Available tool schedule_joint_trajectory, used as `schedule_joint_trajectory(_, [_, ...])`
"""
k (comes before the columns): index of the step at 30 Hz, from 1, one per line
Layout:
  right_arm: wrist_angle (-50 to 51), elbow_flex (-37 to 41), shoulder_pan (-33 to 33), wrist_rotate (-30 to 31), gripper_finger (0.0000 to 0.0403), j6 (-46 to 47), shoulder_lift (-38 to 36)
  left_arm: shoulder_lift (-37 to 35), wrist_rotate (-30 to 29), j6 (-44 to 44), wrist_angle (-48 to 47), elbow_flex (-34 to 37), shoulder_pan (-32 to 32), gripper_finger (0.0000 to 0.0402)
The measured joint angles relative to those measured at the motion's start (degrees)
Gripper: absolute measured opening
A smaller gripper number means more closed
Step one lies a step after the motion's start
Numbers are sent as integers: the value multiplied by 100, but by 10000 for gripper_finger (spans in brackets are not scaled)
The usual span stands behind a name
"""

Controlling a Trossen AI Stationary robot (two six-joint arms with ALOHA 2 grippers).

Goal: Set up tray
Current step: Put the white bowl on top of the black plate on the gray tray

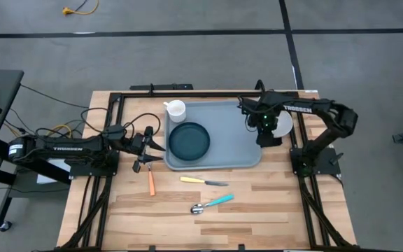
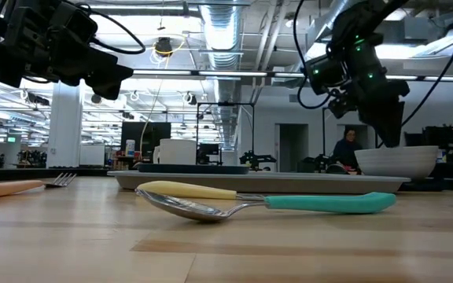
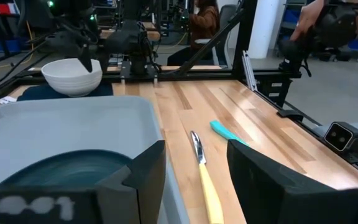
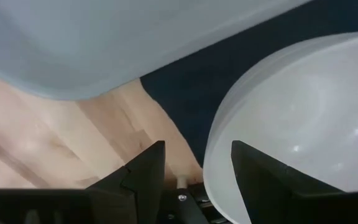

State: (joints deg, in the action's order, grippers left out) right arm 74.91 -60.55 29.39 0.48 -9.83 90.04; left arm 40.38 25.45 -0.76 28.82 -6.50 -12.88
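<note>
The grey-blue tray (image 1: 233, 150) lies mid-table with a dark teal plate (image 1: 189, 140) on its left half. A white mug (image 1: 175, 110) stands at the tray's far left corner. A white bowl (image 1: 283, 123) sits on a dark navy napkin (image 4: 229, 68), right of the tray. My right gripper (image 4: 197, 144) points down and is open. It hangs just over the bowl's rim (image 4: 211, 155) on the side toward the tray, one finger over the inside and one outside. My left gripper (image 3: 194, 180) is open and level, beside the tray's left edge (image 1: 167, 143).
In front of the tray lie a yellow-handled knife (image 1: 203, 181), a teal-handled spoon (image 1: 212, 204) and an orange-handled fork (image 1: 150, 180). Black frame rails run along the table's left and right sides. A person sits in the room beyond (image 2: 344, 149).
</note>
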Motion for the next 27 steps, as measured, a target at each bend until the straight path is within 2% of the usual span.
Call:
schedule_joint_trajectory(5, [-14, 0, 0, 3, 178, 373, 195, 0, 1, 1, 2, 0, 0, 159])
schedule_joint_trajectory(14, [2, 2, 0, 90, 177, 426, 639, 0, 2, 2, 2, 0, 0, 159])
schedule_joint_trajectory(17, [57, 2, 0, 174, 165, 401, 780, 0, 1, 1, 2, -2, 0, 159])
schedule_joint_trajectory(20, [160, 2, 37, 152, 130, 348, 892, 0, 2, 1, 2, -2, 0, 159])
schedule_joint_trajectory(25, [340, 2, 108, 164, 32, 238, 944, 0, 2, 1, 3, -2, -2, 159])
schedule_joint_trajectory(27, [380, -2, 162, 274, 11, 256, 935, 0, 2, 1, 4, -2, 0, 159])
